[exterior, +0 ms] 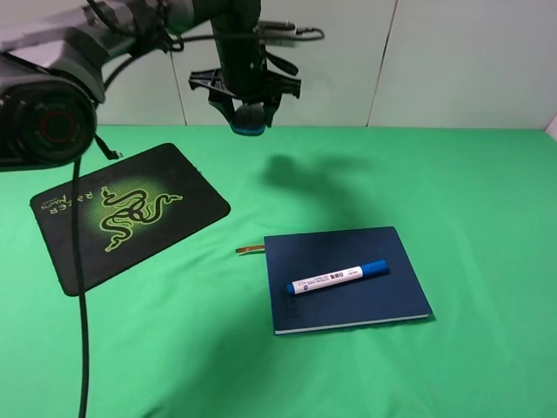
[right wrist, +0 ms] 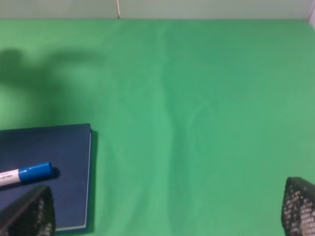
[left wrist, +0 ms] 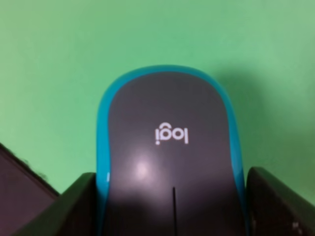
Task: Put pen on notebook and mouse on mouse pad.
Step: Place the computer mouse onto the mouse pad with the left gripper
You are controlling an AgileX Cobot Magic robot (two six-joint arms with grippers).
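Left gripper point(exterior: 247, 110): I have it closed on the mouse point(left wrist: 170, 157), with one dark finger point(left wrist: 74, 206) against each teal side.
Mouse position: held clear of the worktop point(exterior: 452, 192), in the air beyond the far edge of the notebook point(exterior: 344, 279), near the back wall. Its shadow falls on the green cloth between it and the notebook.
Mouse writing: "logi" in white on the grey top, plain in my left wrist view. A thin dark seam runs from below the lettering towards the gripper.
Right gripper point(right wrist: 165, 216): open, its mesh-patterned fingers point(right wrist: 29, 214) spread wide with only green cloth between them. It sits off the notebook's right edge, the side the pen's cap points to.
Pen point(exterior: 338, 277): lying slantwise across the middle of the notebook's cover, with the blue cap towards the right edge and the short blue end towards the left.
Pen writing: dark print on the white barrel, too small for me to read.
Notebook: closed and flat on the worktop, with a brown ribbon point(exterior: 250, 250) poking out just beside its far left corner.
Mouse pad point(exterior: 130, 213): flat on the worktop to the left of the notebook, apart from it and turned at an angle.
Mouse pad writing: a green three-snake logo with "RAZER" beside it. There is a smaller word next to that, possibly a model name, which I cannot make out.
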